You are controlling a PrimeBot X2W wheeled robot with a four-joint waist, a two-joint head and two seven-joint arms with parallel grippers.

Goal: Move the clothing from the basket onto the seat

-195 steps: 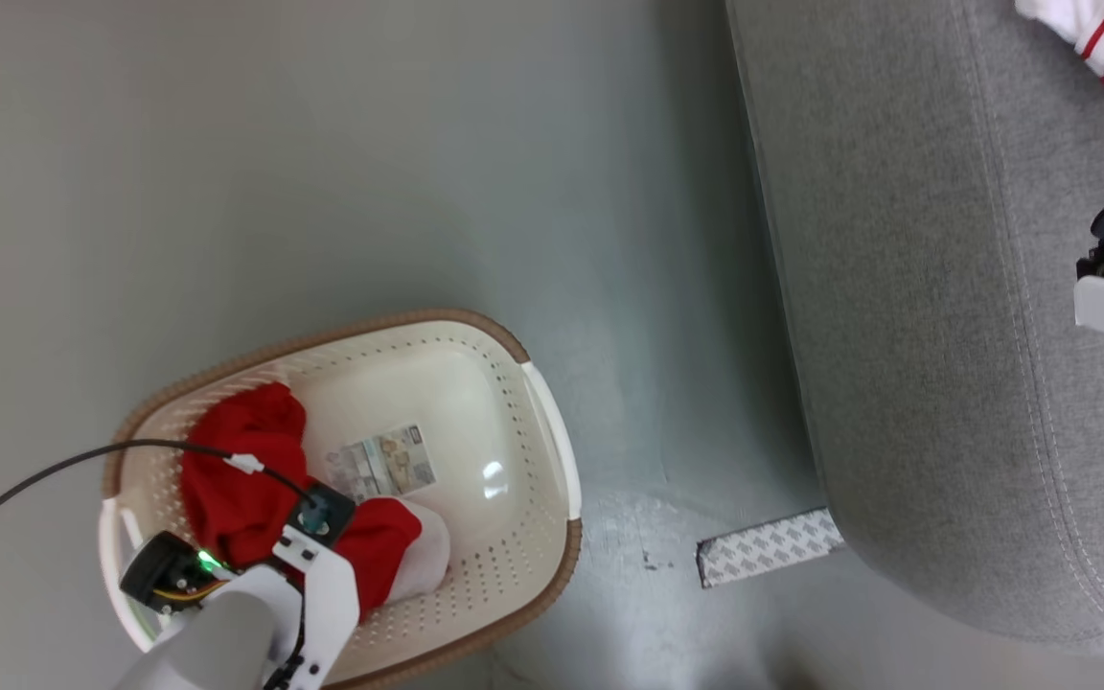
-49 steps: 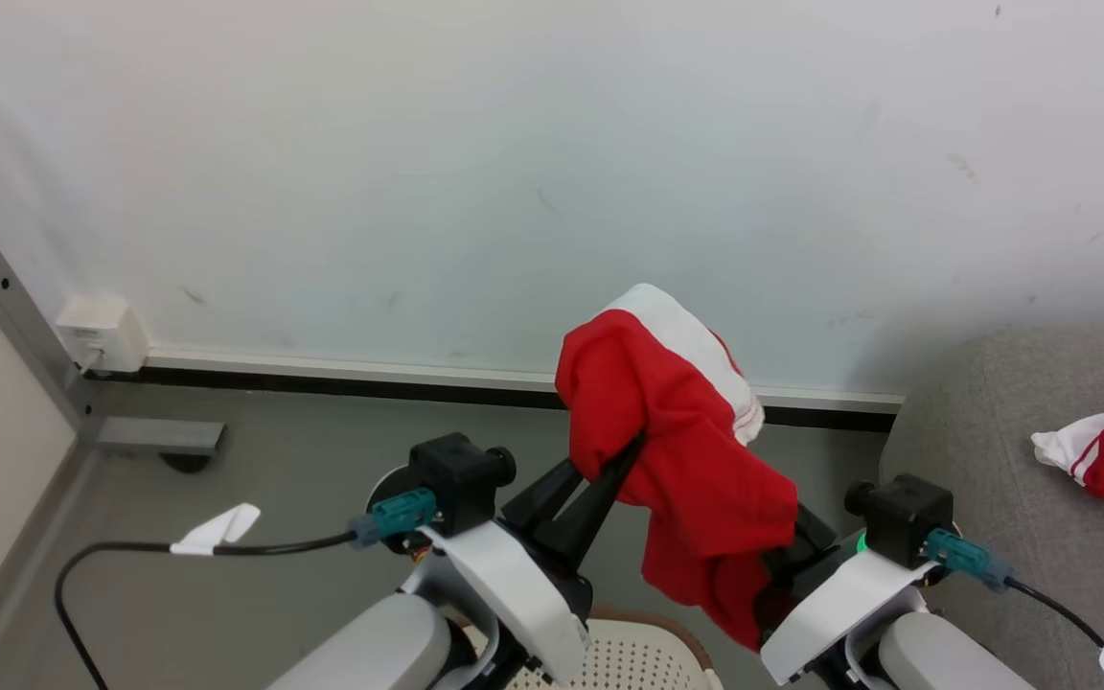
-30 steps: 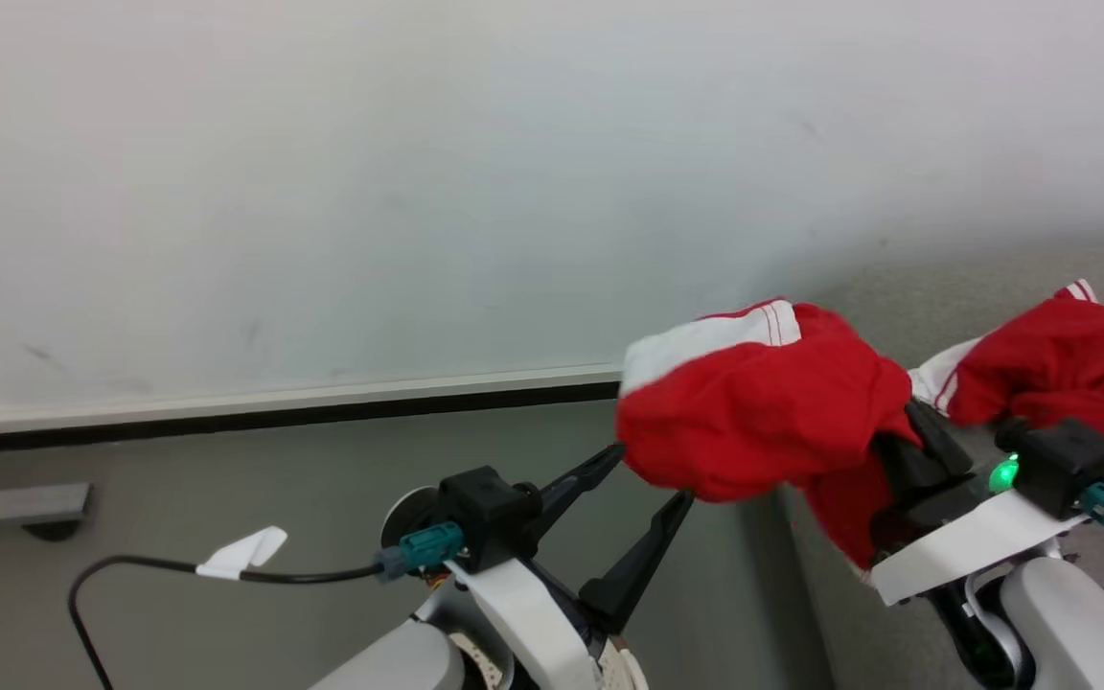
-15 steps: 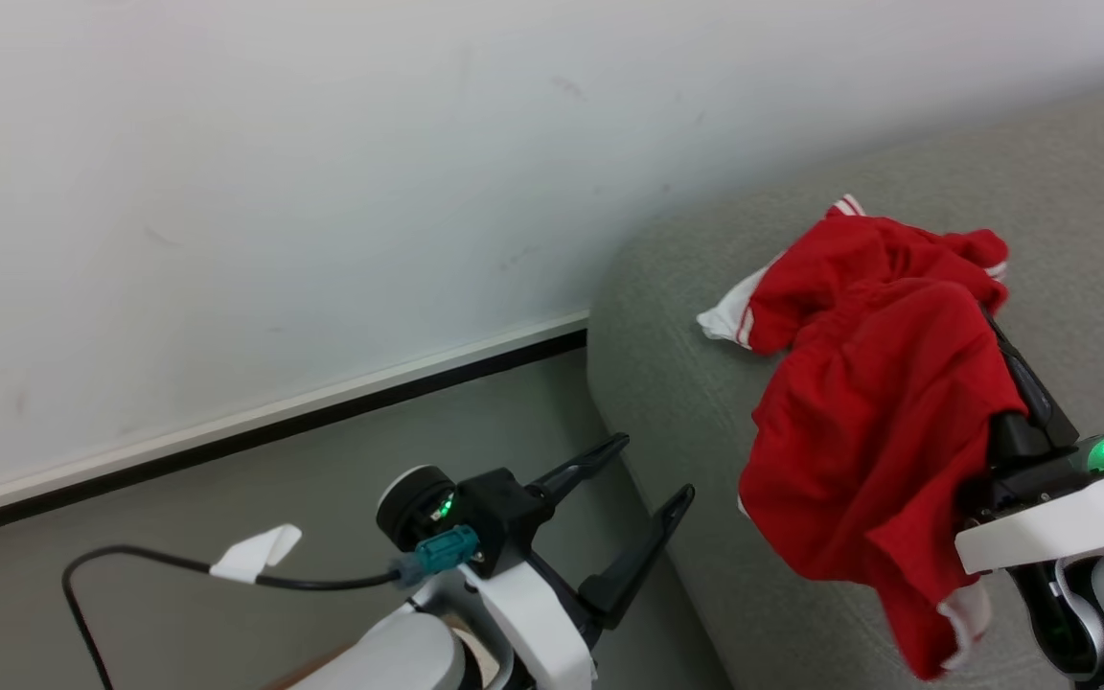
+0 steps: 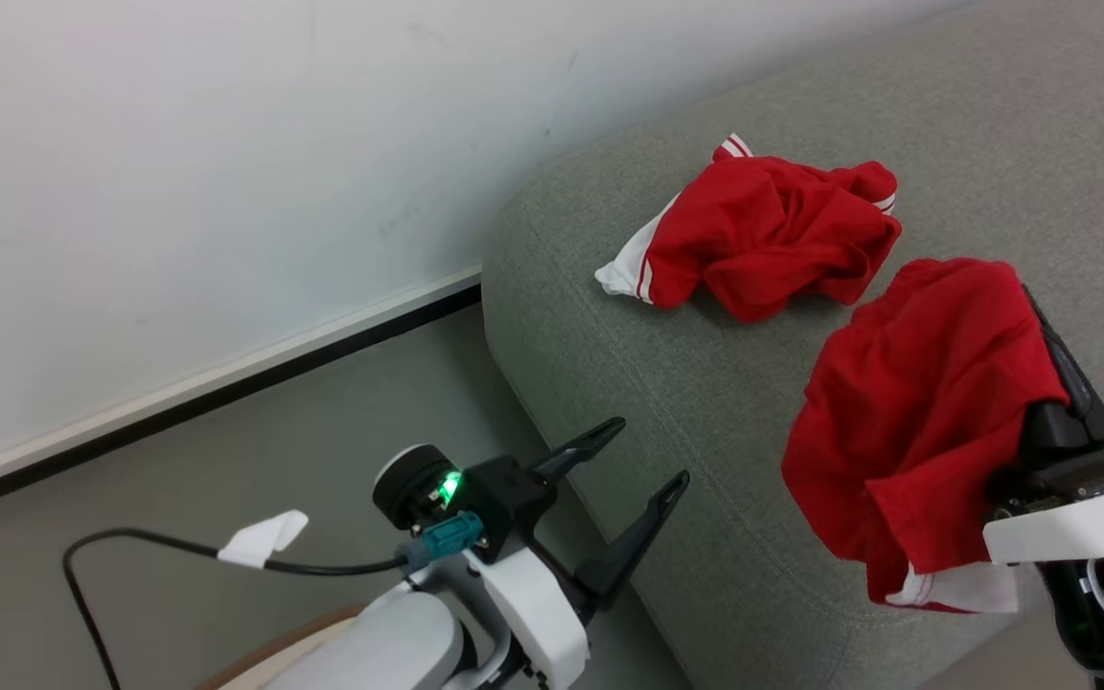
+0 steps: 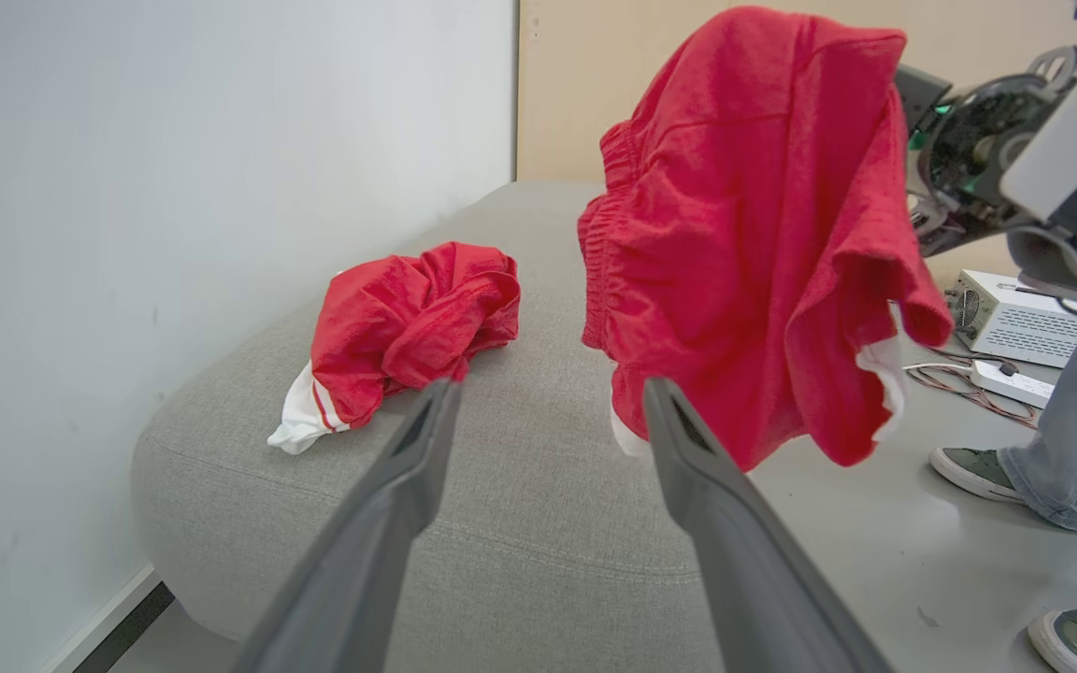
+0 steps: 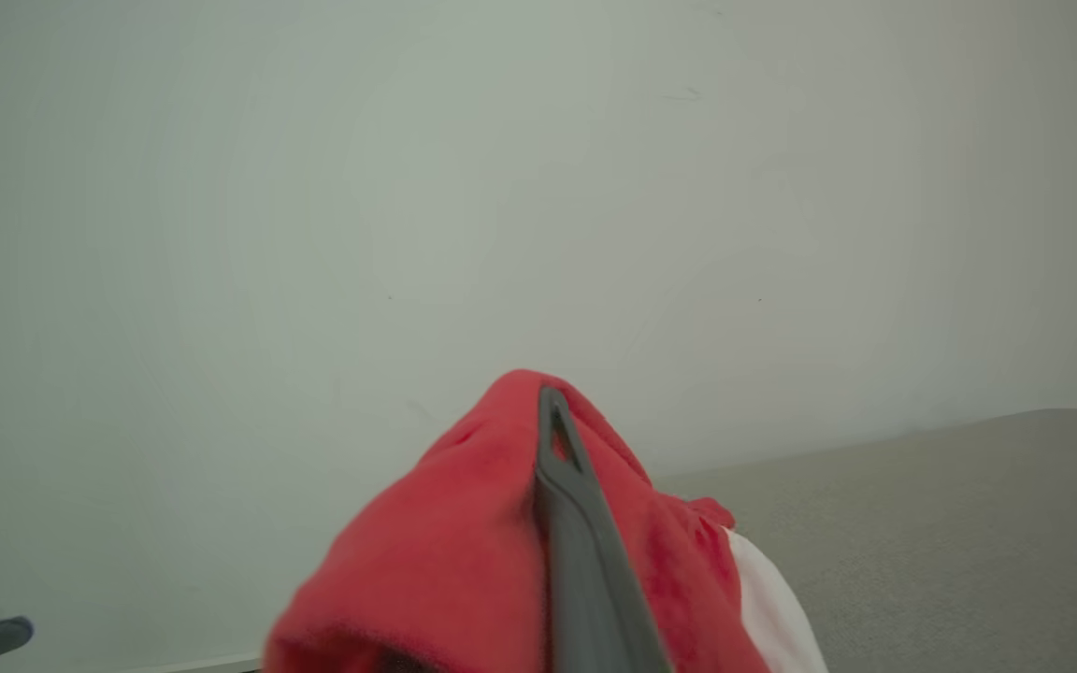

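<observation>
The right gripper (image 7: 554,411) is clamped shut on the red shorts (image 5: 916,412), which hang above the grey sofa (image 5: 686,383) near its edge; best carry them further in, beside the crumpled red garment (image 5: 772,235), lower, then release so nothing slides off; the left gripper (image 5: 648,448) is spread wide, empty

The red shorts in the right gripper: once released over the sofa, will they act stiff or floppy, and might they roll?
Probably floppy: the red shorts drape in loose folds over the shut right gripper. Likely light, as one pinch carries them. Rolling seems unlikely; the other red garment lies crumpled on the seat.
</observation>
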